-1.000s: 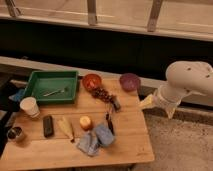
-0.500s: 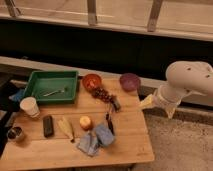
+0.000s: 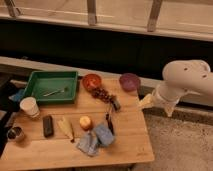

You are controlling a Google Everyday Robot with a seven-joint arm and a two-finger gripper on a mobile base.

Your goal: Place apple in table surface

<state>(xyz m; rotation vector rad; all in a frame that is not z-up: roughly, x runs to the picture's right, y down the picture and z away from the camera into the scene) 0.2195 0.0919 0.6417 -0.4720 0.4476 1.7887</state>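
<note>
One apple mid table surface, gripper beyond right edge

A white arm enters from the right edge, its bulky rounded joint uppermost. From there a shorter segment slopes down and left, ending in the pale tool, at mid-height, right of centre.

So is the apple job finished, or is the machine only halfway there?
Looks done: the apple sits on the table surface beside a blue cloth. I see nothing held by the gripper, which hangs past the table's right edge, away from the apple. Nothing obvious left.
</note>
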